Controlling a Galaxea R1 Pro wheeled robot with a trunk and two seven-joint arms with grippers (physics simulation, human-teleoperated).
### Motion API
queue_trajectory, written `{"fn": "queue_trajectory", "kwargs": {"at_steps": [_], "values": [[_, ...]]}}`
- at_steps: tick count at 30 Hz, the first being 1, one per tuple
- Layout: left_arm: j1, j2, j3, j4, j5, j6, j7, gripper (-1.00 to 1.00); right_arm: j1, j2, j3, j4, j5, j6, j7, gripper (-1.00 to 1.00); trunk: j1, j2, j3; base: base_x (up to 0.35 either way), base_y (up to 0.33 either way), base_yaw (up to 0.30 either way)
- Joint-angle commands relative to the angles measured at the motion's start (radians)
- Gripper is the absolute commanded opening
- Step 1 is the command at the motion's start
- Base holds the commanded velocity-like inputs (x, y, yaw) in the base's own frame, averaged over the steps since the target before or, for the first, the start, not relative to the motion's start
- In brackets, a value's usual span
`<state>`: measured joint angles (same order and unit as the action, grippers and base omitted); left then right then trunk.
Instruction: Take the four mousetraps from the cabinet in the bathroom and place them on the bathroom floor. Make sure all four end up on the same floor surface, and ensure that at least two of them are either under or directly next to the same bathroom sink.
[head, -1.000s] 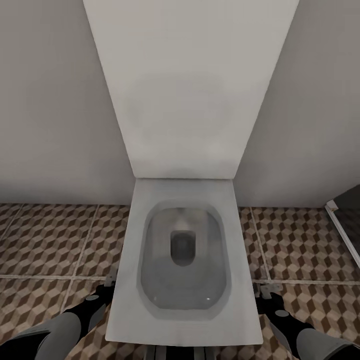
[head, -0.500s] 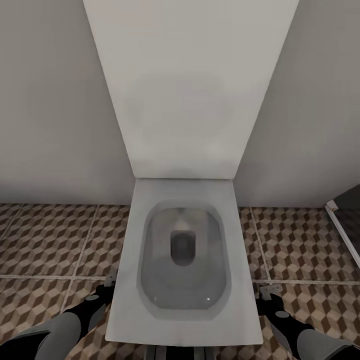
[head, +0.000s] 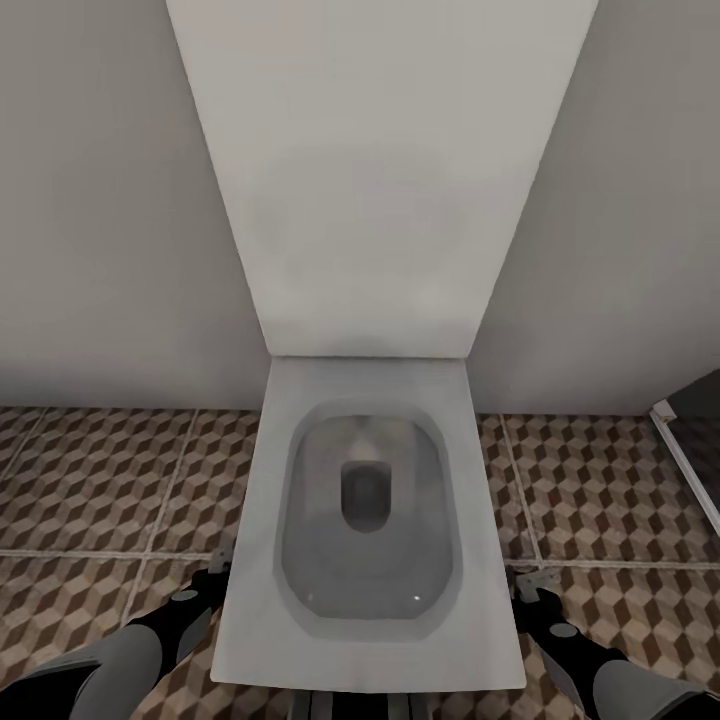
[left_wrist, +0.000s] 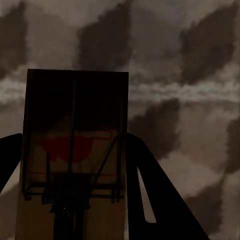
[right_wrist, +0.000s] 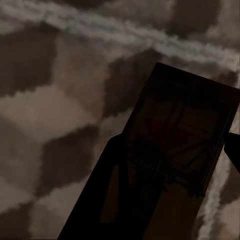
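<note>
Since the earlier head frames, only the right end effector (head: 537, 583) has shifted slightly beside the toilet (head: 365, 520); the left end effector (head: 222, 560) hasn't.

Left wrist: fingers clenched on a mousetrap (left_wrist: 75, 150) above the bathroom floor (left_wrist: 190, 60).

Right wrist: another mousetrap (right_wrist: 180, 135) gripped, unplaced.

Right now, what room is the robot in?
A bathroom, most likely. A white toilet stands against the wall, with its tall white panel rising behind it, and cube-patterned tiles cover the floor.

No legible text or labels
</note>
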<state>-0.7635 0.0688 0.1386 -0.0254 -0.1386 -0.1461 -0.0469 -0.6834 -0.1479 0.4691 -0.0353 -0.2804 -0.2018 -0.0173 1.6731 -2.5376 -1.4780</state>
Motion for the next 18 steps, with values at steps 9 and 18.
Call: {"fn": "queue_trajectory", "kwargs": {"at_steps": [9,18], "values": [[0.000,0.000,0.010,0.001,-0.013,-0.003,-0.002,-1.00,0.001,0.008,0.008,0.000,-0.008,-0.007,0.018,-1.00,0.000,0.000,-0.001,0.000,0.000,0.000],[0.000,0.000,0.009,0.001,-0.013,-0.003,-0.002,-1.00,0.001,0.008,0.008,0.000,-0.008,-0.007,0.019,-1.00,0.000,0.000,-0.001,0.000,0.000,0.000]]}}
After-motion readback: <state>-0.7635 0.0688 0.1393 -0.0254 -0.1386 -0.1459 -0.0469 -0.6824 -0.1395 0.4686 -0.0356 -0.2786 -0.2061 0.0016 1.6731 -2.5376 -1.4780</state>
